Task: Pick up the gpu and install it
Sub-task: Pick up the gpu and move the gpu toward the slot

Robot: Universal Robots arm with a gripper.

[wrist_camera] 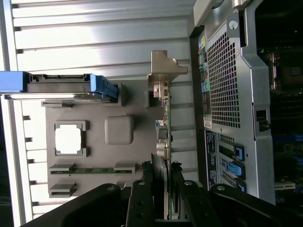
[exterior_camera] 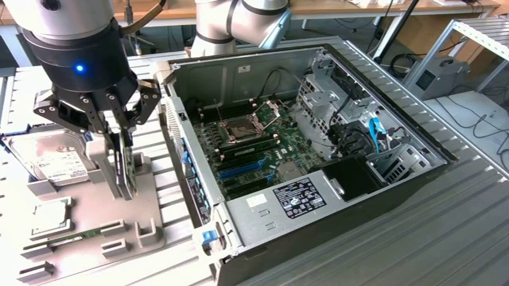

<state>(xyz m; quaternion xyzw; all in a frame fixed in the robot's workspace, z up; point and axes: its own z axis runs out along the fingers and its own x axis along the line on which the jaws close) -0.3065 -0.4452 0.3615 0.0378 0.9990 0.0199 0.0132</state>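
The gpu (exterior_camera: 127,177) is a thin dark card standing on edge in the grey parts holder (exterior_camera: 148,215), at the exterior view's left. My gripper (exterior_camera: 121,156) hangs straight over it, and its black fingers (exterior_camera: 109,128) flank the card's upper edge and press on both faces. In the wrist view the gpu (wrist_camera: 164,128) runs as a narrow strip from its silvery bracket (wrist_camera: 164,71) down into my gripper (wrist_camera: 162,201). Whether the card has lifted off the holder cannot be told.
The open computer case (exterior_camera: 263,65) lies at the exterior view's right of the holder, motherboard (exterior_camera: 254,143) exposed; its perforated rear panel (wrist_camera: 225,85) is close beside the card. The holder also carries a silver hard drive (exterior_camera: 56,162), a processor (exterior_camera: 51,218) and a green memory stick (exterior_camera: 80,233).
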